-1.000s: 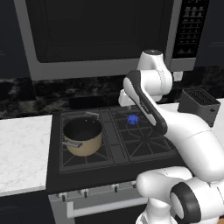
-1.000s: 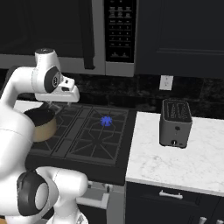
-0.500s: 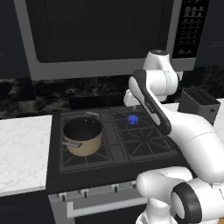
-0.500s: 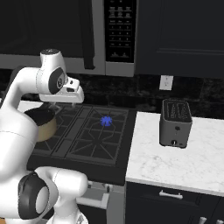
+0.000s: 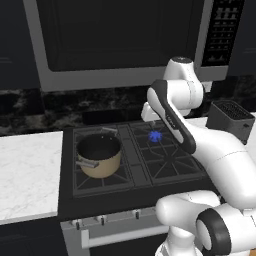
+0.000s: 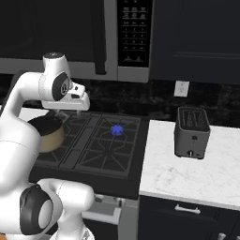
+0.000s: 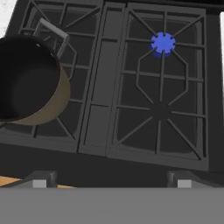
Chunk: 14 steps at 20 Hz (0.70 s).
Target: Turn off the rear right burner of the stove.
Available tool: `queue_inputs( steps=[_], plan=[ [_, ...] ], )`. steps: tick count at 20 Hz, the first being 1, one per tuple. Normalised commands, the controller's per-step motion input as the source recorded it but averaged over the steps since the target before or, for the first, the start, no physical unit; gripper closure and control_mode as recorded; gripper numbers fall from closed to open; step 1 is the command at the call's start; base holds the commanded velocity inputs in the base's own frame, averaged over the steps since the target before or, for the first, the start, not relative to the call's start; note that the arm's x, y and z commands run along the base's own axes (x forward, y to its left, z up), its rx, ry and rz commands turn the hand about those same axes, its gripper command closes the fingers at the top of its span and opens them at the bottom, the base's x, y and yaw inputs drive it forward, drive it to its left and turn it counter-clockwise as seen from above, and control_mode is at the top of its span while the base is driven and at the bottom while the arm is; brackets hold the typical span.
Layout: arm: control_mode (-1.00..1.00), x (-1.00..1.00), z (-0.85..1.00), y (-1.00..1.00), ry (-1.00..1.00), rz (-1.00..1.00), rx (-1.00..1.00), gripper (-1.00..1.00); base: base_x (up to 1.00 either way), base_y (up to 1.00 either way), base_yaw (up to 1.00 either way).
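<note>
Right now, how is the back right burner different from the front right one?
The rear right burner shows a small bright blue flame at its middle, while the front right burner is dark with no flame. In the right base view, the rear right burner sits nearer the black backsplash, and the front right burner sits nearer the stove's silver front with the knobs. Both have black star-shaped grates, and neither has a pot on it.

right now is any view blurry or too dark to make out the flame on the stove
No. In the hand view the blue flame on the rear right burner is the brightest spot against the dark grates of the stove, though the render is a little soft. In the left base view the flame shows beside the arm; in the right base view it is clear, with cabinets and microwave very dark.
</note>
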Motion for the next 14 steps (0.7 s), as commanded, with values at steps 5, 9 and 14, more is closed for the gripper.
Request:
queue_inputs(
  steps=[5, 9, 14],
  plan=[
    [1.00, 0.00, 0.00, 0.00, 0.00, 0.00, 0.00, -1.00, 0.00, 0.49, 0.00],
    [1.00, 0.00, 0.00, 0.00, 0.00, 0.00, 0.00, -1.00, 0.00, 0.44, 0.00],
    [1.00, 0.00, 0.00, 0.00, 0.00, 0.00, 0.00, -1.00, 0.00, 0.32, 0.00]
  ],
)
